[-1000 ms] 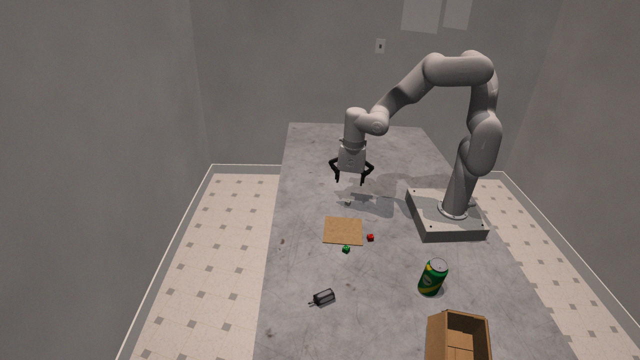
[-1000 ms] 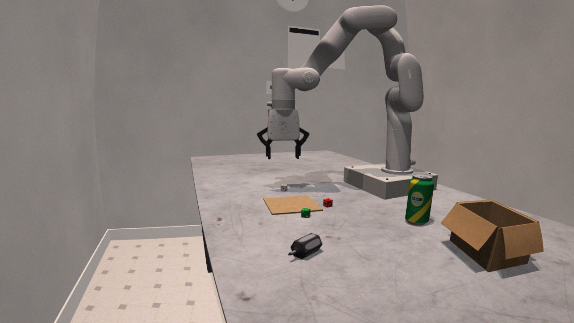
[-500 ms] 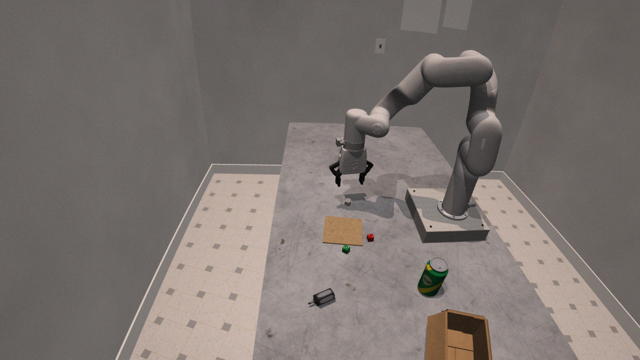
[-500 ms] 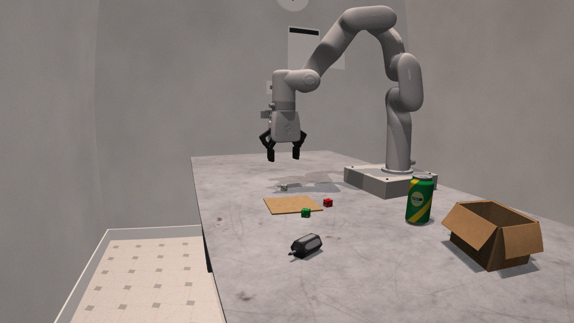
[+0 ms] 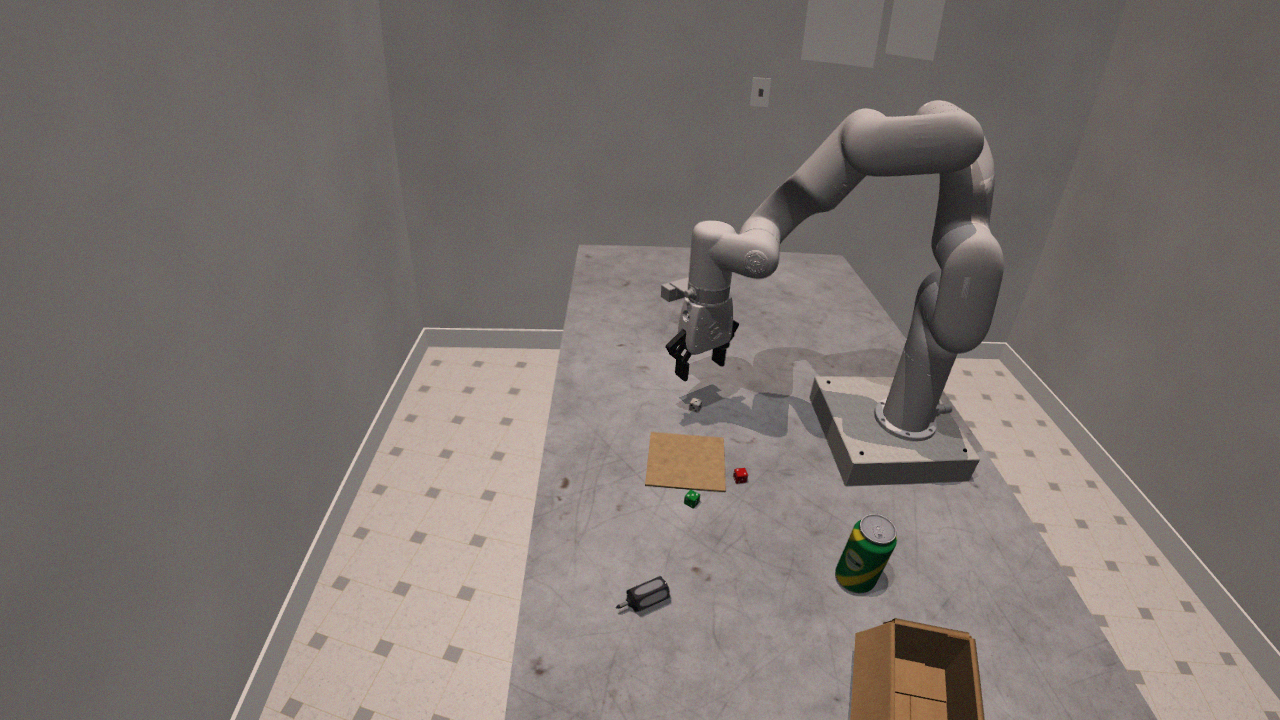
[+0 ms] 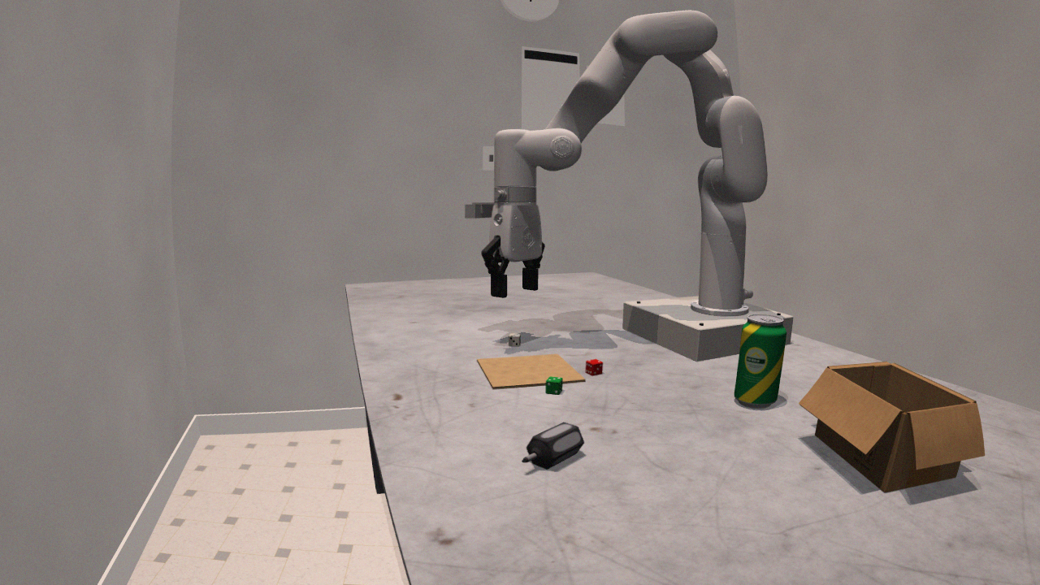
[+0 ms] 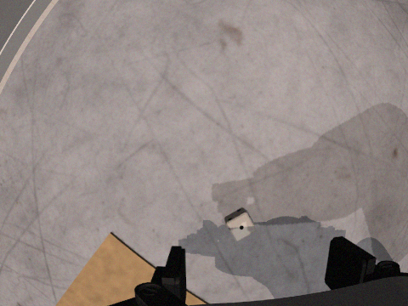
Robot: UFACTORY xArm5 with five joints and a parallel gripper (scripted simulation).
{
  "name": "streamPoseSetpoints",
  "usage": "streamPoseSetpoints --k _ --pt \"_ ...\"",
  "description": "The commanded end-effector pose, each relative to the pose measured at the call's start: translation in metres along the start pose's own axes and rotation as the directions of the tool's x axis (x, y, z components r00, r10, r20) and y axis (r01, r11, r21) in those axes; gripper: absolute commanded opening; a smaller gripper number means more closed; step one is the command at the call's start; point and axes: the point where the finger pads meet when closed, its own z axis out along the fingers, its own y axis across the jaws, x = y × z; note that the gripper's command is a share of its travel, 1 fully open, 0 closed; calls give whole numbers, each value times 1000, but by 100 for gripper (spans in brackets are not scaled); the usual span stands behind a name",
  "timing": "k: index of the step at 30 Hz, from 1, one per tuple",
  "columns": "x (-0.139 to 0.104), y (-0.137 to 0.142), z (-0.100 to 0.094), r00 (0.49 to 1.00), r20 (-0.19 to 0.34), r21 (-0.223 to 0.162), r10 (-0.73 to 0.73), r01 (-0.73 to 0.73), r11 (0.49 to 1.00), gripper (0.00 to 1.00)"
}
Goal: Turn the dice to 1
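Gripper (image 5: 700, 368) (image 6: 514, 286) (image 7: 260, 268) wide open, nothing in it | white die (image 5: 695, 404) (image 6: 514, 340) (image 7: 240, 226) sitting below it, 1 up btw | mat (image 5: 685, 462) (image 6: 530, 370) (image 7: 108, 272) lower, off to the side

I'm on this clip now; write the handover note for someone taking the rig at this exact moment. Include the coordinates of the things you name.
Gripper (image 5: 700, 369) (image 6: 514, 285) (image 7: 260, 268): open, holding nothing, above the table near the white die.
White die (image 5: 695, 404) (image 6: 514, 340) (image 7: 241, 225): flat on the table beyond the mat (image 5: 685, 461) (image 6: 529, 370) (image 7: 106, 272), single pip on top.
Green die (image 5: 691, 498) (image 6: 554, 385): on the table just off the mat's near edge; top number too small to be sure of.
Red die (image 5: 740, 475) (image 6: 594, 367): off the mat, beside it.
Done: white shows 1.
Left: white onto the mat with 1 kept up; green checked, turned if needed, and placed on the mat; red's top unchanged; gripper clear.
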Motion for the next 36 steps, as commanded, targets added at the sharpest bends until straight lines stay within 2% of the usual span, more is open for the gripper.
streamPoseSetpoints --k 1,9,11,16,20,29,30,36 --pt "0 0 1 985 -4 2 -173 173 985 100" --pt "0 0 4 924 -4 1 -382 382 924 100" --pt "0 0 4 924 -4 1 -382 382 924 100" --pt "-1 1 7 845 -4 1 -535 535 845 100" --pt "-1 1 8 804 -4 0 -594 594 804 100" --pt "-1 1 8 787 -4 0 -617 617 787 100" --pt "-1 1 8 787 -4 0 -617 617 787 36" --pt "-1 1 8 787 -4 0 -617 617 787 36"
